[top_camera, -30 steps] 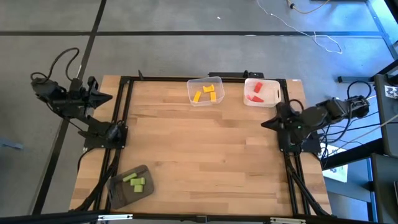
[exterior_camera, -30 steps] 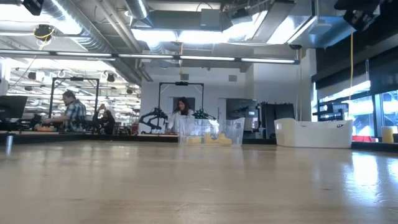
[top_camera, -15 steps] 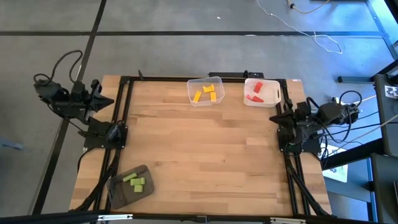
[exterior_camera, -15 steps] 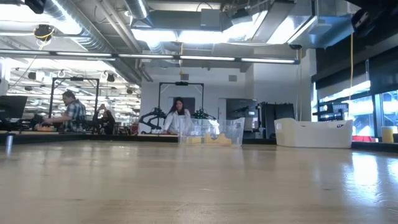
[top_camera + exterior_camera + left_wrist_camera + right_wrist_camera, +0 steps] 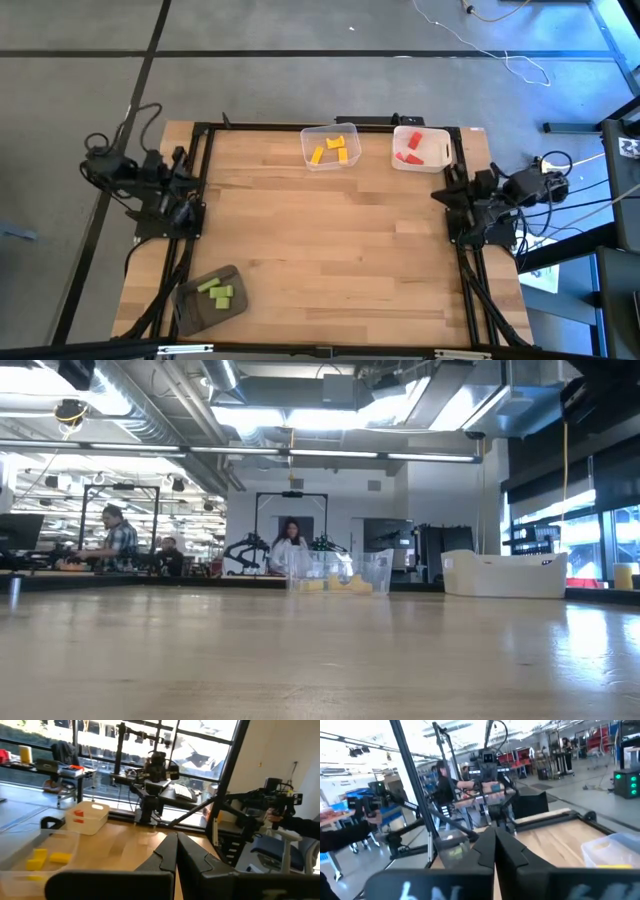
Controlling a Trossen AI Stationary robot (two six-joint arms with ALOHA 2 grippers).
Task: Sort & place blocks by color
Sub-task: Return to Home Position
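Both end effectors are closed up with nothing in them. The left end effector [image 5: 176, 836] has its two dark fingers pressed tip to tip. It sits at the left edge of the table [image 5: 330, 240], pointing in across the wood. The right end effector [image 5: 495, 831] likewise has its fingers meeting along their length, empty, and it sits at the table's right edge.

All the blocks lie apart from both end effectors. The yellow-orange blocks [image 5: 317, 155] lie in the clear bin [image 5: 306, 138] at the far edge, near the middle. The red blocks [image 5: 410, 155] lie in the white bin [image 5: 425, 164] just beside it, which is the bin nearest the right end effector. The green blocks [image 5: 215, 291] lie in the dark grey bin [image 5: 195, 310] at the near left corner, well apart from the left end effector.
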